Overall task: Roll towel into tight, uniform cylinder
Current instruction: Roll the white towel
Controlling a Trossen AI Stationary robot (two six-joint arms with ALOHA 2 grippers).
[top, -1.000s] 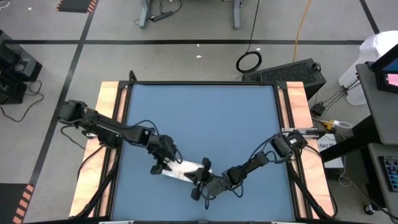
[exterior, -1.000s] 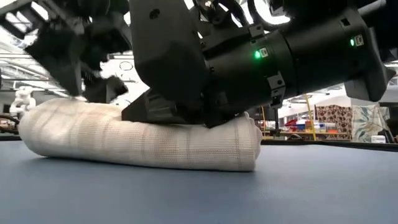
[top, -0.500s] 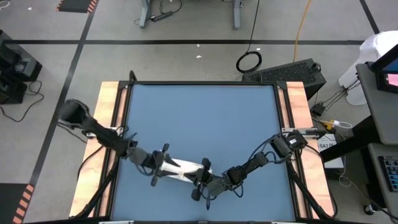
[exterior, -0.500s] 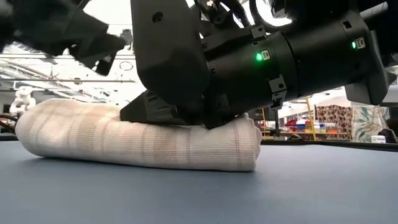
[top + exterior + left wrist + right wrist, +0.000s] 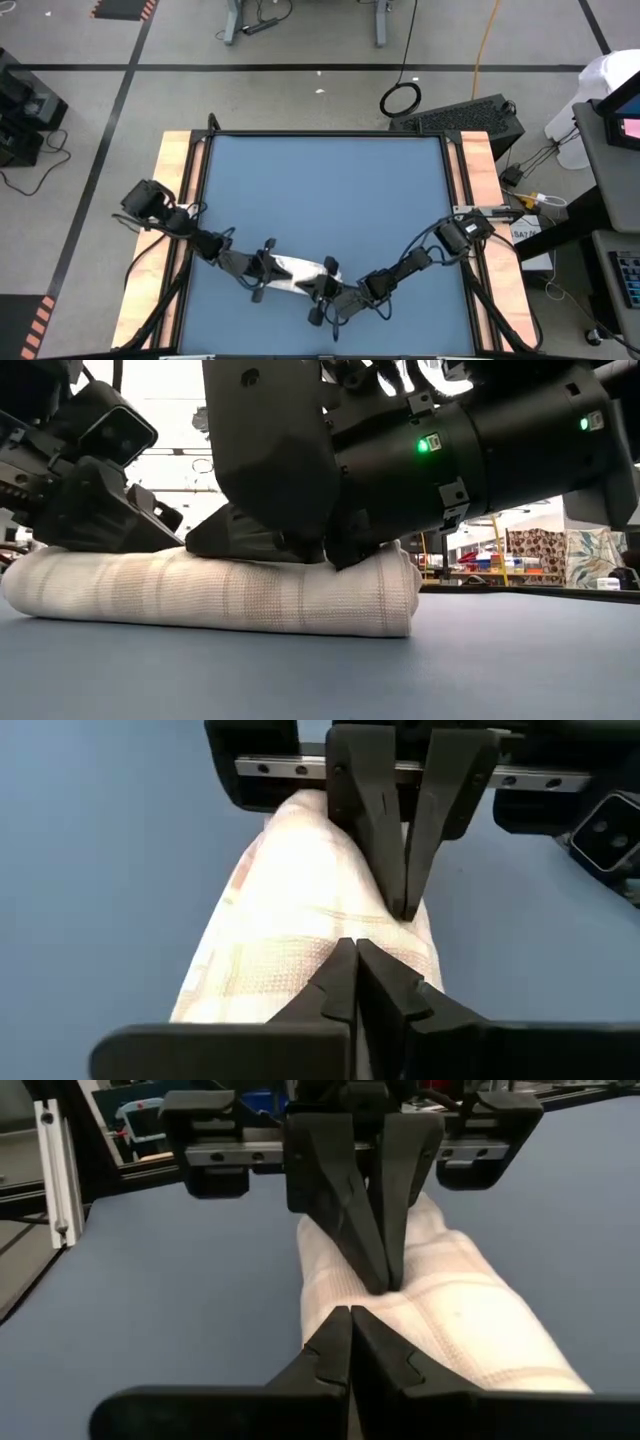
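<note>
The towel [image 5: 215, 592] lies rolled into a long cylinder on the blue mat [image 5: 320, 190], down at the near edge and a touch left of centre. From overhead only a short white stretch of it [image 5: 297, 271] shows between the two arms. The low view gives what the top camera can't: the full roll, faint grey checks on its cloth, its right end open in layered folds.

Left gripper [image 5: 352, 952] sits on top of the roll's left part, fingers pressed together, tips on the cloth. Whether any fabric is pinched between them, I can't tell. Right gripper [image 5: 350, 1320] mirrors it on the right part, jaws closed, tips on the towel's crest. Each wrist camera looks along the roll at the other arm's gripper, facing it, also closed, its tips dug into the cloth.
</note>
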